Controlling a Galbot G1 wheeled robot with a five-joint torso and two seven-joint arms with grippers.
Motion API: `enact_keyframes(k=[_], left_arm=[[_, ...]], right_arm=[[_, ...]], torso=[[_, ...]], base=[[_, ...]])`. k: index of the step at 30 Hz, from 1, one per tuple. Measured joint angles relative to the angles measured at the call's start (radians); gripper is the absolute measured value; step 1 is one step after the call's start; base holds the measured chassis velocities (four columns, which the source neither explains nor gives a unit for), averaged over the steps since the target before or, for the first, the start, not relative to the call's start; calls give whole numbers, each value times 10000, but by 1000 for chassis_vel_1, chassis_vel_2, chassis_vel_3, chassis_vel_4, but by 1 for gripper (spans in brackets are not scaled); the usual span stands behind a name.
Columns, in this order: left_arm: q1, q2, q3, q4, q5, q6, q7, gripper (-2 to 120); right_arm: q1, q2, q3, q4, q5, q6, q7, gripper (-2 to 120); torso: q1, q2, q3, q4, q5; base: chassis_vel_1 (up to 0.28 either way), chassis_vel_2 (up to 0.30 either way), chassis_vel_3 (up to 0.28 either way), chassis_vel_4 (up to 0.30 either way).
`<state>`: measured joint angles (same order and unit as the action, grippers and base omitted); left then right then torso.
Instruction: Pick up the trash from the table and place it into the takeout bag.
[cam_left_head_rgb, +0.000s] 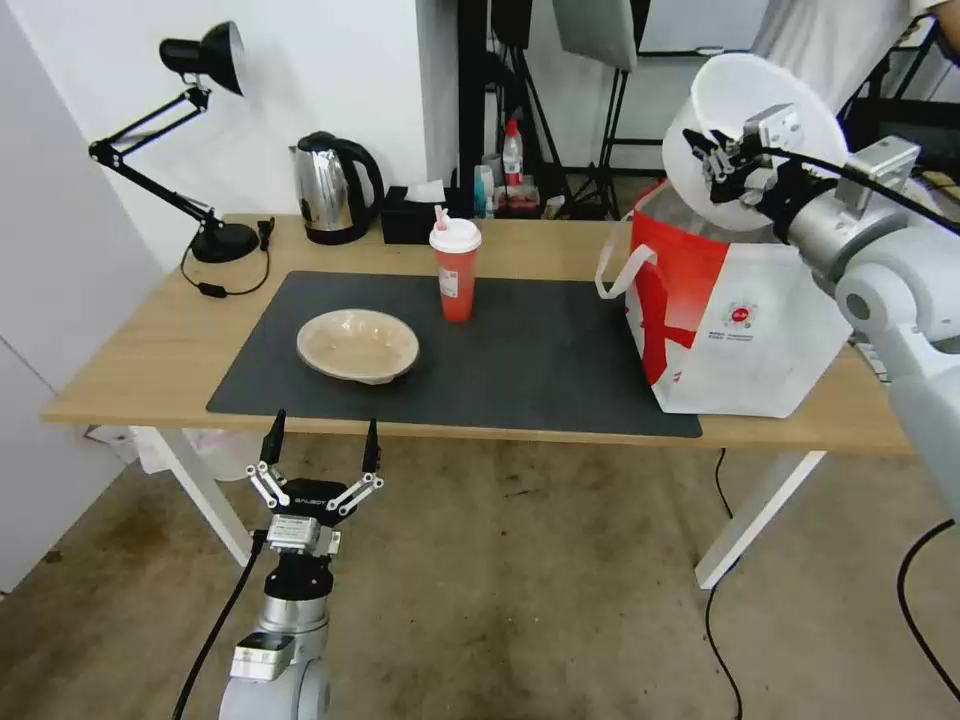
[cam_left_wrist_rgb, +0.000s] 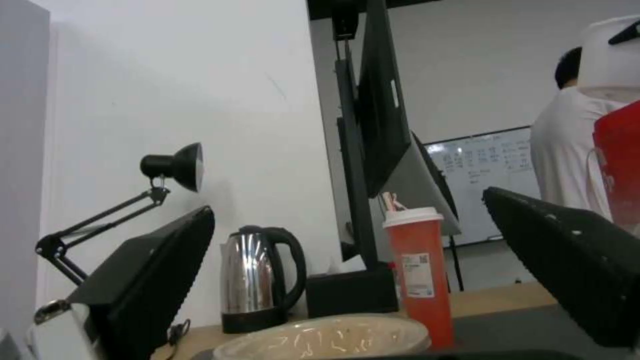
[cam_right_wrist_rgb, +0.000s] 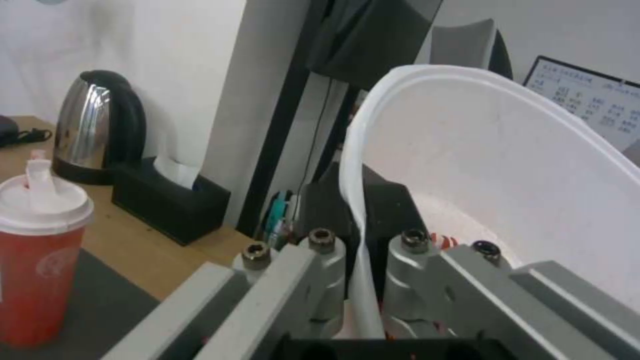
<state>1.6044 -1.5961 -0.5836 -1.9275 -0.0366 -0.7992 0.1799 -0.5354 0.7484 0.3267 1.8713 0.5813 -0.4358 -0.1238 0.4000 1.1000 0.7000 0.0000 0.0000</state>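
Progress stands at one of three: we grip the white bowl (cam_left_head_rgb: 752, 105) rim with our right gripper (cam_left_head_rgb: 722, 160) above the takeout bag (cam_left_head_rgb: 735, 320), while our left gripper (cam_left_head_rgb: 320, 445) waits wide open and empty, the red cup (cam_left_head_rgb: 456, 270) and beige bowl (cam_left_head_rgb: 357, 345) remaining on the table (cam_left_head_rgb: 130, 360)

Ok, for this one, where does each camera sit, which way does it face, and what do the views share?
Head view: on the head, looking forward and down at the table; shows the open left tool below its near edge and the right tool holding the tilted white bowl over the takeout bag.
Left wrist view: low, facing across the table between two open fingers at the beige bowl.
Right wrist view: behind the right tool, clamped on the bowl's rim.
Shared: the red cup and kettle.
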Motion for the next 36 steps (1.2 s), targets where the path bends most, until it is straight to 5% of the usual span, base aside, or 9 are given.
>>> enact_keyframes(k=[36], left_arm=[[-52,2,-48,106,-20,0,-4,100]], right_arm=[[-141,300,-52,-958,-780,640,-183,0]], torso=[[0,0,0,0,0]], base=[[0,0,0,0]])
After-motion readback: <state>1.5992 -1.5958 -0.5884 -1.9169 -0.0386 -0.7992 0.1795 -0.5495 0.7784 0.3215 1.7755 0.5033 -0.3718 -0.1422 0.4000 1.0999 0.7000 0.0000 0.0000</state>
